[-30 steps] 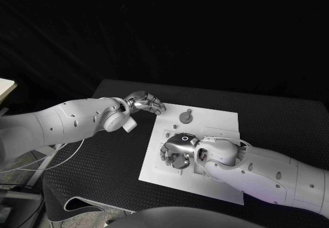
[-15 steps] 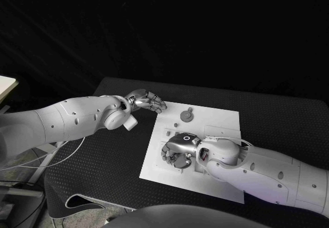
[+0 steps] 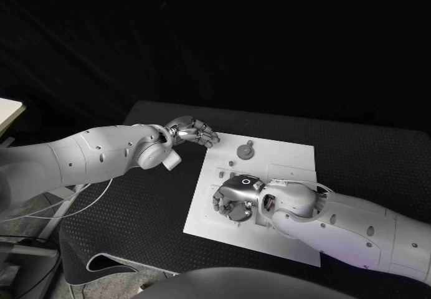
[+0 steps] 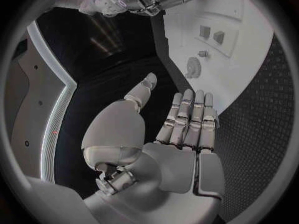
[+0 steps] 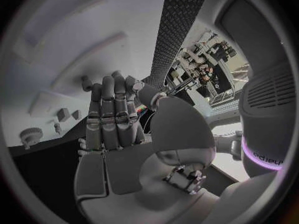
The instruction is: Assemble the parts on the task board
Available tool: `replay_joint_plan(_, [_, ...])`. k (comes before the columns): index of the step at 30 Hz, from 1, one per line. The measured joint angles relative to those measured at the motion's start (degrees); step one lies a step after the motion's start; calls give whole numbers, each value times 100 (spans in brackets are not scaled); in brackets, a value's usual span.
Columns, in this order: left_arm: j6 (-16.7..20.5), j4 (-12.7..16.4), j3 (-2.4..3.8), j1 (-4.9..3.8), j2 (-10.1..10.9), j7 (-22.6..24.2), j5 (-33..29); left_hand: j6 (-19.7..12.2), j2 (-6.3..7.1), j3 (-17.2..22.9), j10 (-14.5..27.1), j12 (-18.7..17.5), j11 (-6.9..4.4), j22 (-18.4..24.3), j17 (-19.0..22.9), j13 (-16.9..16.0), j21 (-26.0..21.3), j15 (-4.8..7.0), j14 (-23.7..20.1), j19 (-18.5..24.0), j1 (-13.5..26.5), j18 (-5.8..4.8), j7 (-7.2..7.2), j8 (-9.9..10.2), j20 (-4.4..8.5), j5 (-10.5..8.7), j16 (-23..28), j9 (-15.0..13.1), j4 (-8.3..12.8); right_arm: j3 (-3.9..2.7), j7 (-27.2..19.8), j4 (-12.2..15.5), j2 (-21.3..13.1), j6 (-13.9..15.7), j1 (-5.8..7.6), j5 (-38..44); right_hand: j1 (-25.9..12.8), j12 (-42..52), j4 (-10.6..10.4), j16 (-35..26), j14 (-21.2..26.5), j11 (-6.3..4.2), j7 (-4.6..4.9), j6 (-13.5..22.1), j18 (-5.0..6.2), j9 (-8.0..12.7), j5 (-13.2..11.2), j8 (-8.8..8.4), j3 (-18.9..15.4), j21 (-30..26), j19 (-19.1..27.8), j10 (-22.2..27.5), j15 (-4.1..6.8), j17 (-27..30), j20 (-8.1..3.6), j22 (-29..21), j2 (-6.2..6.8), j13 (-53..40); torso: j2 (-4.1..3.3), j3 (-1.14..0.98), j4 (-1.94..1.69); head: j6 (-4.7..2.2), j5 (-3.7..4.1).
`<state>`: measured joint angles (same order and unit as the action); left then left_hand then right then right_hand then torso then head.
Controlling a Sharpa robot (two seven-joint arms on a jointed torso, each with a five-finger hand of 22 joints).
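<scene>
From the head view, I am holding my right hand (image 3: 235, 198) low over the middle of the task board (image 3: 288, 163), fingers curled down; whether they are pinching a part I cannot tell. My left hand (image 3: 191, 132) is hovering at the board's far left corner, near the round grey part (image 3: 245, 151).

In the left wrist view, my left fingers (image 4: 190, 119) are lying straight and together, holding nothing.

In the right wrist view, my right fingers (image 5: 109, 117) are lying together; I should be pressing slowly and squarely.

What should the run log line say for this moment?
left hand: open, at task board corner | right hand: over board, grasp unclear | round part: untouched
</scene>
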<state>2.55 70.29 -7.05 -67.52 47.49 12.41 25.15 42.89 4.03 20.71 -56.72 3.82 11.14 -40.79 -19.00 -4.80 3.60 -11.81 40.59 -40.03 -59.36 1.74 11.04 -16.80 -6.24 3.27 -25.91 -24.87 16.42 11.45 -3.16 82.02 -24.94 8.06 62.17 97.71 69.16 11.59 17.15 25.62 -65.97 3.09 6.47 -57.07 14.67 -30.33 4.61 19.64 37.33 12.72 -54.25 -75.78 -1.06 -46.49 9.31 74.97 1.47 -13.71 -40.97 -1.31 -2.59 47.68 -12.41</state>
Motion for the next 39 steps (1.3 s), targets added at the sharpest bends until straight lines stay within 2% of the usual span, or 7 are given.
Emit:
replay_joint_plan(31, [-8, -17, 0, 0, -12, -3, 0, 0, 0, 0, 0, 0, 0, 5, 2, 4, 0, 1, 1, 0, 0, 0, 0, 0, 0, 0, 0, 0, 0, 11, -6, -70, 39, -121, -13, -38, 0, -60, 1, -9, 11, 15, 10, 10, 16, -5, 0, -34, -1, 0, 0, -3, -11, -9, 0, 0, 0, -31, -1, 5, 1, 21, -14])
replay_joint_plan(33, [-8, -17, 0, 0, -12, -3, 0, 0, 0, 0, 0, 0, 0, 5, 2, 4, 0, 1, 1, 0, 0, 0, 0, 0, 0, 0, 0, 0, 0, 11, 6, -85, 46, -147, -13, -41, -25, -110, -4, -72, 69, 50, 49, 49, 45, -5, 0, -46, -6, 0, 79, 79, -69, -9, 18, -1, 23, -36, 0, 6, 1, 21, -12])
replay_joint_plan(36, [-9, -17, 0, 0, -11, -3, 0, 0, 0, 0, 0, 0, 0, 5, 2, 4, 0, 1, 1, 0, 0, 0, 0, 0, 0, 0, 0, 0, 0, 6, 14, -95, 48, -177, -12, -54, -163, -205, -56, -128, 130, 101, 141, 141, 50, -43, 0, -133, -58, 0, 134, 209, -129, 0, 32, -2, 133, -45, 0, 6, 1, 24, -7])
replay_joint_plan(39, [-10, -17, 0, 0, -9, -4, 0, 0, 0, 0, 0, 0, 0, 4, 2, 4, 0, 1, 1, 0, 0, 0, 0, 0, 0, 0, 0, 0, 0, 4, 14, -99, 50, -193, -10, -76, -226, -234, -58, -129, 132, 120, 172, 219, 52, -43, 1, -164, -58, -21, 138, 228, -131, 3, 34, -2, 185, -46, 0, 6, 1, 30, -6])
